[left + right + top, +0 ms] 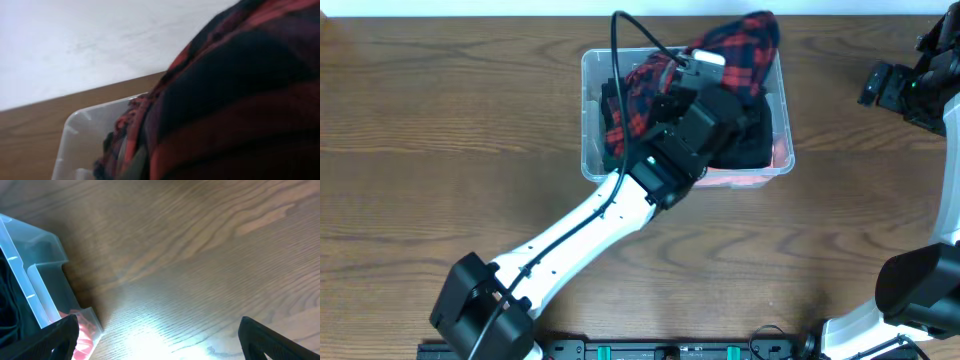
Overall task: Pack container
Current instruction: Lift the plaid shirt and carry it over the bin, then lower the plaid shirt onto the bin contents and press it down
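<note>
Left gripper (705,68) is buried in the plaid cloth (745,40) at the top of the container (586,110), upper centre of the overhead frame. Its own camera sees mostly red-and-black fabric, so I cannot tell whether the fingers are apart or pinching. Right gripper (160,342) hangs with its fingers spread wide and nothing between them, well above bare table (440,150) at the far right, apart from the container.

The step looks like tucking the cloth in. Part of it humps over the upper right rim, so the push should go down and toward the middle, onto the black cloth (752,140), with release only once the fabric sits below the rim. Container walls stand close to the wrist at left and below, so lifting straight up looks like the safest exit. Open wood lies on every side.
</note>
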Controlling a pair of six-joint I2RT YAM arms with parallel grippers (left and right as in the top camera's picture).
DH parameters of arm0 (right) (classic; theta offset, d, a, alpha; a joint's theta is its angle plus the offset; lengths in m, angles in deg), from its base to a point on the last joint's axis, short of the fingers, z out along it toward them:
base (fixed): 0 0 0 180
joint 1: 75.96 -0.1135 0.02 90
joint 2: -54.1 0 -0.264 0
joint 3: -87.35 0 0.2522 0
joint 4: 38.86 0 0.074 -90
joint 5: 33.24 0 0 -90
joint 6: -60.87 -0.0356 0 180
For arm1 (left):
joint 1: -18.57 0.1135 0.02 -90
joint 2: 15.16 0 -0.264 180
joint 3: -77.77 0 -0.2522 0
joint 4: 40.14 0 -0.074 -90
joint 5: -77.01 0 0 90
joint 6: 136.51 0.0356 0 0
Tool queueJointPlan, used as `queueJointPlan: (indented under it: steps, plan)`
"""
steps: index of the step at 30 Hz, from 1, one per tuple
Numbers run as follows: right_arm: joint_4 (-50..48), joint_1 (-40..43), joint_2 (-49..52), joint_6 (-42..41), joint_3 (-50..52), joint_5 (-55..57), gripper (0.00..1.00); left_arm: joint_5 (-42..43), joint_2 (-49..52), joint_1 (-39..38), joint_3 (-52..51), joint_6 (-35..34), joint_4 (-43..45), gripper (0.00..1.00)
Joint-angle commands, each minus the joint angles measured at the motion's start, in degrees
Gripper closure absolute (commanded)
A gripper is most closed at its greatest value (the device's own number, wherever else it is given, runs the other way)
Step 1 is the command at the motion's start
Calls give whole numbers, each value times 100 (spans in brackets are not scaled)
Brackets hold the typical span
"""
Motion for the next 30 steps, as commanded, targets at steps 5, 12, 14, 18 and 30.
queueJointPlan:
  steps: [5,12,14,18,30]
  plan:
    - [11,26,-55,-61,-37,20,1,63,-22,-225,55,-223,109,24]
    - [9,26,-55,-61,-37,20,1,225,-42,-221,57,-223,254,21]
    - [11,26,-55,-61,-37,20,1,225,-68,-210,61,-221,426,21]
    - [11,26,-55,-61,-37,20,1,234,-68,-129,90,-170,774,30]
    - [11,26,-55,-61,-37,20,1,2059,42,564,153,-203,-525,93]
